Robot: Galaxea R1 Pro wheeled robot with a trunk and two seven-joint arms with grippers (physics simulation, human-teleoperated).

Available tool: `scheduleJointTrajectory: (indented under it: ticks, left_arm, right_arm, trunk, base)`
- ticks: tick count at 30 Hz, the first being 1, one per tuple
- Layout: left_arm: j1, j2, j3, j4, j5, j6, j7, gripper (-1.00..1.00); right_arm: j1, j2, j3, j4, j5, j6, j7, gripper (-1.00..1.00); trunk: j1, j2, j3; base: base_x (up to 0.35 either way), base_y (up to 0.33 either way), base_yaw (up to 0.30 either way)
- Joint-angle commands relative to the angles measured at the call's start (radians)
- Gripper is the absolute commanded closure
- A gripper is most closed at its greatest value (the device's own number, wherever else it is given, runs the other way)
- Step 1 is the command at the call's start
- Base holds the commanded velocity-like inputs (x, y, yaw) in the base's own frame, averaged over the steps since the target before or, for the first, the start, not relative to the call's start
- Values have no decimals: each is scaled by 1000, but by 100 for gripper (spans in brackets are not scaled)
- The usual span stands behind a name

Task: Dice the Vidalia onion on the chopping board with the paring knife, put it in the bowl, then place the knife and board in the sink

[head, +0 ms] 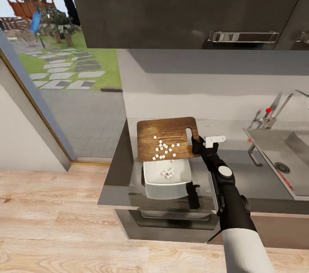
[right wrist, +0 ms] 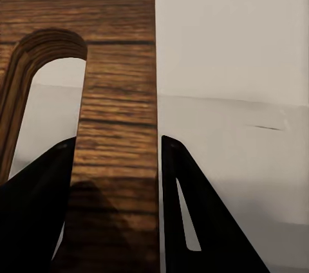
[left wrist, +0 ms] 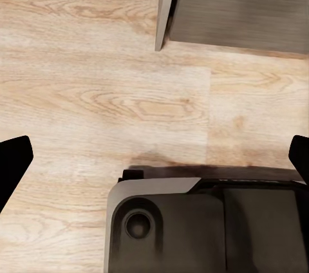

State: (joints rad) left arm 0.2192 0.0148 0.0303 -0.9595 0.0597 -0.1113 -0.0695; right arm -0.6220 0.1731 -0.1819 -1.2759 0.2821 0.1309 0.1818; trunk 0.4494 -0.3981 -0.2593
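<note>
Head view: right gripper clamped on the handle-slot edge of the chopping board, tilted above the white bowl on the grey surface. Diced Vidalia onion scattered across the board, several pieces already in the bowl. Sink well apart to the right. Left jaws spread wide over wooden floor.

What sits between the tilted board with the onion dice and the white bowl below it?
Nothing visible. The dark brown wooden chopping board, held at its slotted end by the right tool, tilts directly over the shallow white square bowl. Pale onion dice lie on the board; some are already in the bowl.
</note>
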Motion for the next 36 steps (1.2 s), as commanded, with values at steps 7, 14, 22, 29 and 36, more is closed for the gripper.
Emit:
scheduleJointTrajectory:
  ticks: [7,14,22,29,36]
  left_arm:
    - [0,0,2,-1,6,-1,-7,-100]
    - [0,-1,2,0,6,-1,-7,-100]
    - [0,-1,2,1,6,-1,-7,-100]
    - [0,-1,2,1,6,-1,-7,-100]
    - [0,-1,2,1,6,-1,-7,-100]
  right_arm:
    - [-1,1,-4,0,9,3,11,100]
    - [-1,1,-5,20,9,1,16,100]
    - [-1,1,-5,21,9,1,16,100]
    - [-1,1,-5,21,9,-4,18,100]
    - [-1,1,-5,21,8,-13,18,100]
  trunk:
    - [1,-2,-2]
    - [1,-2,-2]
    - [1,-2,-2]
    - [1,-2,-2]
    - [1,-2,-2]
  base:
    - [0,0,0]
    - [0,0,0]
    - [0,0,0]
    - [0,0,0]
    - [0,0,0]
